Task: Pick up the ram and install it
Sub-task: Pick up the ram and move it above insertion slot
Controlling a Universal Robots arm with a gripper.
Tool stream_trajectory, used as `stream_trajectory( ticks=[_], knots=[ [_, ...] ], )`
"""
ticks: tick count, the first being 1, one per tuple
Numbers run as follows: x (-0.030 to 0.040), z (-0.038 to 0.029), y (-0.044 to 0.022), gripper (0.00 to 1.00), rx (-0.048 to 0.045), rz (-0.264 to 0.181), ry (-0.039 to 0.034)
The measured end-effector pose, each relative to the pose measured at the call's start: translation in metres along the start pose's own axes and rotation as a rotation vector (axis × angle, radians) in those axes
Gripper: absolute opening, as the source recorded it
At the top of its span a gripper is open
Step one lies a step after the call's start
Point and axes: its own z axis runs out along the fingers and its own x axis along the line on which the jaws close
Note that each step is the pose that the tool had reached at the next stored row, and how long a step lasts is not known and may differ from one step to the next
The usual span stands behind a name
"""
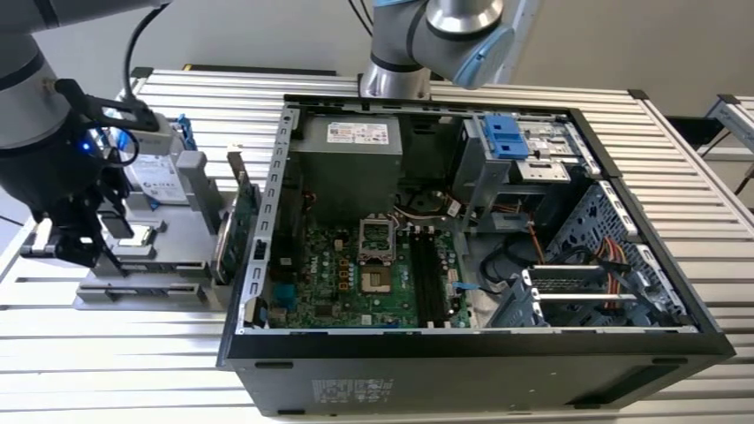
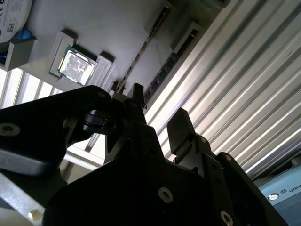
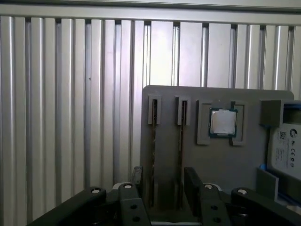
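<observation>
The robot's black hand (image 3: 163,175) hangs over a flat grey tray (image 3: 164,101). The tray sits on the ribbed silver metal table (image 1: 118,371). The hand's two fingers are apart and they hold nothing.

The ram (image 2: 165,69) is a long, thin, bluish stick. It stands on its edge in a slot of that tray. In the second wrist view it runs toward the gap between the fingers. I cannot tell if the fingers touch it.

A thin brownish strip (image 3: 181,141) stands in the next slot, just beside the ram. A small square shiny chip (image 3: 223,122) sits in its own pocket on the same tray. A silver box-shaped drive with a white label (image 3: 284,150) lies past the chip.

On the exterior view's right of the tray stands a big black computer case (image 1: 471,371). It is open on top, and its green board (image 1: 353,274) shows inside.
</observation>
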Motion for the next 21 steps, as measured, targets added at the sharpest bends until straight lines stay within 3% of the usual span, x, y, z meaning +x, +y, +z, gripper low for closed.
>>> stream_trajectory(
  ticks=[21],
  knots=[
    [0.0045,0.0167,-0.0003,1.00,0.0001,0.005,-0.0001]
  ],
)
